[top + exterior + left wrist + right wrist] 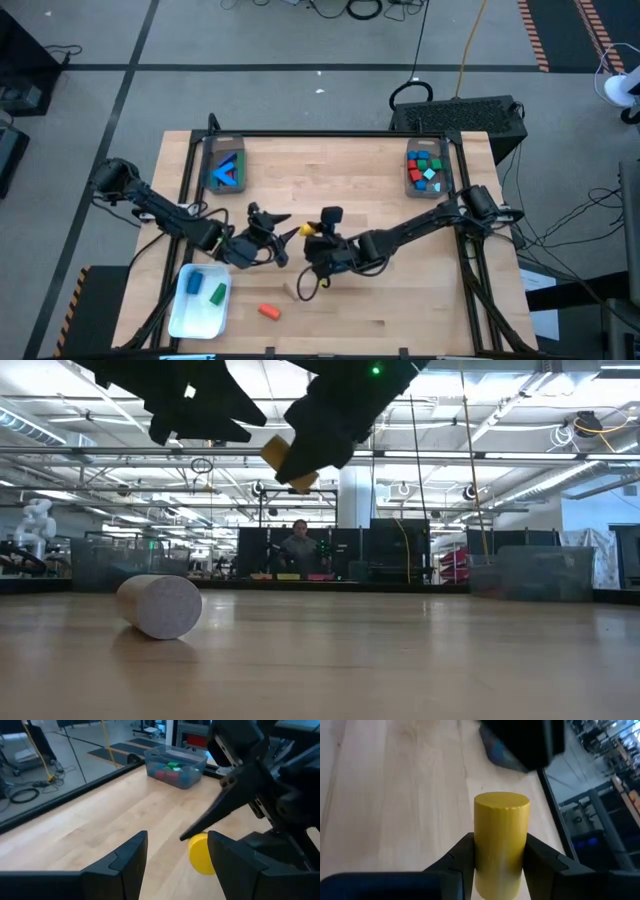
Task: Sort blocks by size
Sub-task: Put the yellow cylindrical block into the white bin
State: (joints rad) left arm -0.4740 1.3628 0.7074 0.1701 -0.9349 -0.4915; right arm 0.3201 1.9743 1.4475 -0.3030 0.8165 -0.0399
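right pincer (pixel 497 865): I see it clamped on the yellow cylinder (pixel 501 837), lifted off the counter (pixel 380 300) mid-board.
left pincer (pixel 177 865): jaws apart, empty, just beside the cylinder.
tan cylinder (pixel 160 606): lying on the counter below.
white tray (pixel 185 315): near left pincer, two blocks inside.

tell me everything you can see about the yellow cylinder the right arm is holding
The yellow cylinder is a short, smooth, solid-looking block, plain yellow with flat round ends, painted wood by its look. It is clamped across its curved side between the two dark fingers of the right gripper, lifted clear of the wooden table near its middle. The low view shows it tilted in the air. The left gripper is open just beside it, not touching.
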